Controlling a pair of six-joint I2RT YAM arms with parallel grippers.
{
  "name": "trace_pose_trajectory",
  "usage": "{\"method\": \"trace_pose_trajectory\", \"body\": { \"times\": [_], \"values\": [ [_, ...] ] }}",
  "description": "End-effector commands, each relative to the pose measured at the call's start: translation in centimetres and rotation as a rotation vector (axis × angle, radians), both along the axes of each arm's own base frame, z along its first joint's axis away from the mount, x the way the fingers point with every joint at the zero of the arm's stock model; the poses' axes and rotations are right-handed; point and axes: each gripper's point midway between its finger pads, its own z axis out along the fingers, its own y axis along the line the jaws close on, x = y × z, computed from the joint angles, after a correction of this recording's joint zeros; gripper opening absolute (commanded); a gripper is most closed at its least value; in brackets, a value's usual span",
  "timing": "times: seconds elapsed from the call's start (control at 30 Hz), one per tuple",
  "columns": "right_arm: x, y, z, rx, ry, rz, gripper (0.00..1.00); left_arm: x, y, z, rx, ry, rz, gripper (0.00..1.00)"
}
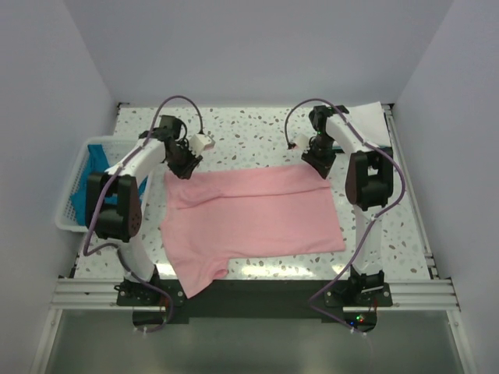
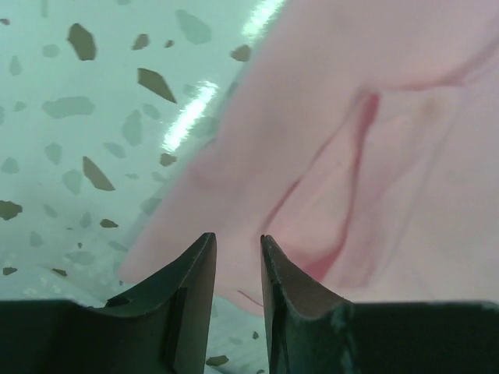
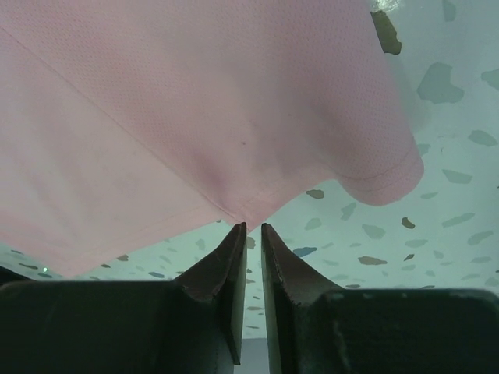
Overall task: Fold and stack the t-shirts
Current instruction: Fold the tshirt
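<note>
Well out to the left of the left fingers sits a white plastic lattice basket [image 1: 65, 204] with teal cloth [image 1: 97, 156] in it; left gripper [image 2: 236, 240] is low, fingers a sliver apart astride the edge of the light pink cloth t-shirt [image 1: 249, 214], gripped or not I cannot tell; the shirt lies flat, long axis from one finger pair to the other, sleeve end leftward, hem rightward; right gripper [image 3: 253, 226] fingers are nearly together, nipping the hem edge; white cloth [image 1: 366, 117] lies beyond them.

Can't confirm pinch on pink t-shirt [image 1: 249, 210] at left gripper [image 2: 237, 237] or right gripper [image 3: 253, 226]. Teal t-shirt [image 1: 97, 154] partly hidden behind left arm [image 1: 144, 156], white t-shirt [image 1: 370, 121] behind right arm [image 1: 366, 175].
</note>
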Motion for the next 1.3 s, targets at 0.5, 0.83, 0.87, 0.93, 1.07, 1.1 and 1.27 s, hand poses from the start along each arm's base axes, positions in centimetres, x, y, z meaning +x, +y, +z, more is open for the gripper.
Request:
{"method": "trace_pose_trajectory", "body": {
  "times": [0.5, 0.83, 0.87, 0.93, 1.07, 1.1, 1.27],
  "values": [
    [-1.0, -0.4, -2.1, -0.049, 0.016, -0.05, 0.06, -2.8, 0.5, -2.8, 0.051, 0.178, -0.033, 0.25],
    [-1.7, -0.6, -2.5, -0.054, 0.038, -0.054, 0.06, -6.2, -0.5, -2.4, 0.0, 0.191, -0.134, 0.24],
    [-1.8, -0.5, -2.6, -0.055, 0.041, -0.052, 0.06, -6.2, -0.7, -1.9, -0.007, 0.171, -0.141, 0.24],
    [-1.8, -0.5, -2.6, -0.056, 0.043, -0.055, 0.06, -6.5, -1.1, -1.6, -0.027, 0.154, -0.161, 0.24],
    [-1.9, -0.5, -2.6, -0.056, 0.043, -0.058, 0.06, -7.6, -1.7, -1.7, -0.041, 0.163, -0.192, 0.24],
    [-1.8, -0.5, -2.5, -0.056, 0.041, -0.061, 0.06, -8.1, -1.7, -2.0, -0.041, 0.179, -0.195, 0.24],
    [-2.0, -0.8, -2.3, -0.07, 0.036, -0.059, 0.06, -9.7, -2.2, -2.9, -0.042, 0.205, -0.233, 0.24]
  ]
}}
